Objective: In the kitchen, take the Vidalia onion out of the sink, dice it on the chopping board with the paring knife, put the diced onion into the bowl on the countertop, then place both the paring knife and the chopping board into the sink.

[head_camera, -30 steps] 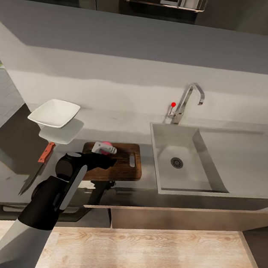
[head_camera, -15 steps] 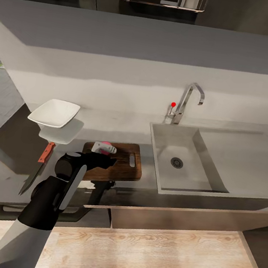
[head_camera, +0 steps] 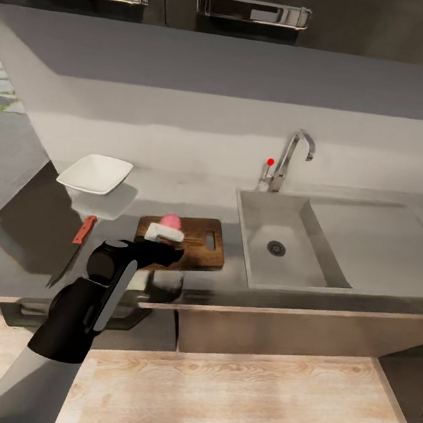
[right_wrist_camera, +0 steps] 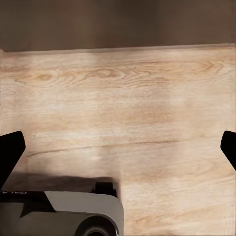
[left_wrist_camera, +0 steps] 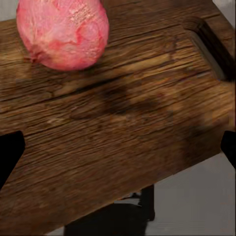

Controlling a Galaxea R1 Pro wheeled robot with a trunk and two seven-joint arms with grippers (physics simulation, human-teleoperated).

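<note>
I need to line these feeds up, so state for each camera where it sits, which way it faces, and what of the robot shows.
Head view: high on the robot, facing forward and down at the countertop, sink and bowl; the left arm shows.
Left wrist view: by the left gripper, looking down at the chopping board and onion; dark fingertips at both edges.
Right wrist view: by the right gripper, facing the wooden floor; fingertips and base show.
Shared: head and left wrist both show onion and board.
</note>
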